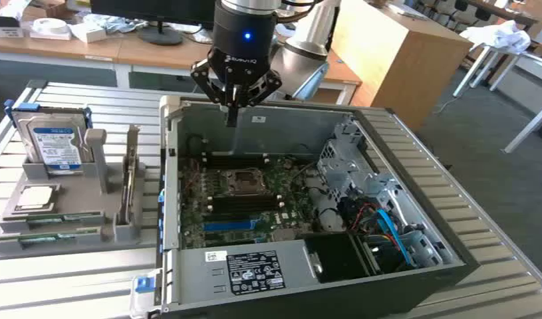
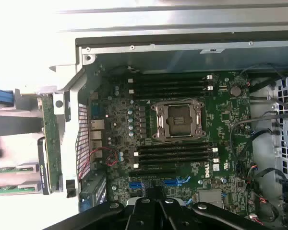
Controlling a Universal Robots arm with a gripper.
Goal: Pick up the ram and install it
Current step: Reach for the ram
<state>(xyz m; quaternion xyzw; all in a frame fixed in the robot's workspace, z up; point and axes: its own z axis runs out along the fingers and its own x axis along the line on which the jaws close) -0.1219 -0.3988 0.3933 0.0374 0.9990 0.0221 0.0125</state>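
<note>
at the exterior view's left a matte grey holder [image 1: 98, 174] sits on the ribbed metal table [image 1: 58, 286]. it props up a blue-labelled hard drive [image 1: 56, 146], a square silver processor chip [image 1: 36, 197] and a thin expansion card [image 1: 130, 176] standing on edge. the ram [image 1: 56, 218], two narrow green sticks, stands on its long side along the holder's near edge; its chips are too small to make out. further right stands the open steel case [image 1: 377, 126], its near corner cut off, with the green motherboard [image 1: 244, 199] inside. the black gripper [image 1: 233, 118] hangs over the motherboard, fingers pressed together and empty, well apart from the ram.
</note>
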